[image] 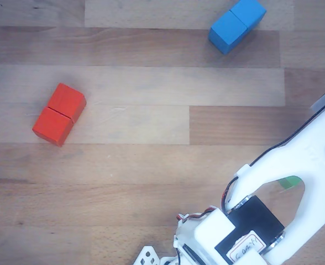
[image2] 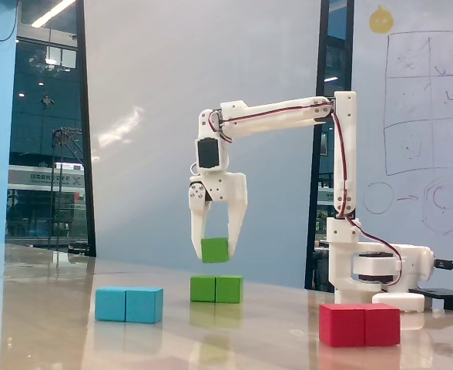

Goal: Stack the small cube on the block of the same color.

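In the fixed view my gripper [image2: 215, 248] is shut on the small green cube [image2: 215, 250] and holds it in the air, a short way above the green oblong block [image2: 216, 289]. The green block lies flat on the table with a seam across its middle. The cube does not touch it. In the other view the white arm [image: 295, 182] fills the lower right, and only a sliver of green [image: 289, 183] shows through its frame; I cannot tell which green piece that is.
A blue oblong block [image2: 129, 304] lies at the front left in the fixed view and at the top right in the other view [image: 237, 24]. A red oblong block [image2: 360, 324] lies at the front right, left in the other view [image: 59, 114]. The arm's base [image2: 369, 270] stands at the right.
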Controlling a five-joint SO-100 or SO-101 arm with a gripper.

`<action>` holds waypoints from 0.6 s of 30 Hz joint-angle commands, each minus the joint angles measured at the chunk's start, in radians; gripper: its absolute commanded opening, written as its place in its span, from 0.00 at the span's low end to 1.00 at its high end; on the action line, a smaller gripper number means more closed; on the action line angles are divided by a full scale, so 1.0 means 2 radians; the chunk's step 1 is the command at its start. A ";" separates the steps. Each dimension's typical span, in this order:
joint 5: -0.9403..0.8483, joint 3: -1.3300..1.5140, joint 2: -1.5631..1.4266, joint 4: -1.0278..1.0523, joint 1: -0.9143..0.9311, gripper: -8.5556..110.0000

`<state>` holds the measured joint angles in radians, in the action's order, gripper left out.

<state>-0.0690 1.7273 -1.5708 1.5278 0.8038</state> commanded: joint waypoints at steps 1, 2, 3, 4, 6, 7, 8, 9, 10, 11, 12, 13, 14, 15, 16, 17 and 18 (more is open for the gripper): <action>-0.003 0.006 -0.031 -0.003 0.001 0.08; -0.003 0.010 -0.031 -0.004 0.001 0.08; -0.003 0.013 -0.031 -0.007 0.001 0.08; -0.003 0.017 -0.031 -0.013 0.001 0.08; -0.003 0.026 -0.031 -0.029 0.001 0.08; -0.003 0.030 -0.031 -0.038 0.001 0.08; -0.003 0.035 -0.031 -0.046 0.001 0.08; -0.004 0.038 -0.031 -0.053 0.001 0.08; -0.004 0.041 -0.031 -0.060 0.001 0.08; -0.004 0.043 -0.031 -0.065 0.001 0.08; -0.004 0.046 -0.031 -0.070 0.001 0.08; -0.004 0.048 -0.031 -0.073 0.001 0.08; -0.004 0.050 -0.031 -0.076 0.001 0.08; -0.004 0.051 -0.031 -0.077 0.001 0.08; -0.004 0.052 -0.031 -0.077 0.001 0.08; -0.004 0.053 -0.031 -0.077 0.001 0.08; -0.004 0.054 -0.031 -0.077 0.001 0.08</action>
<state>-0.0690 1.8362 -1.5708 1.3852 0.8038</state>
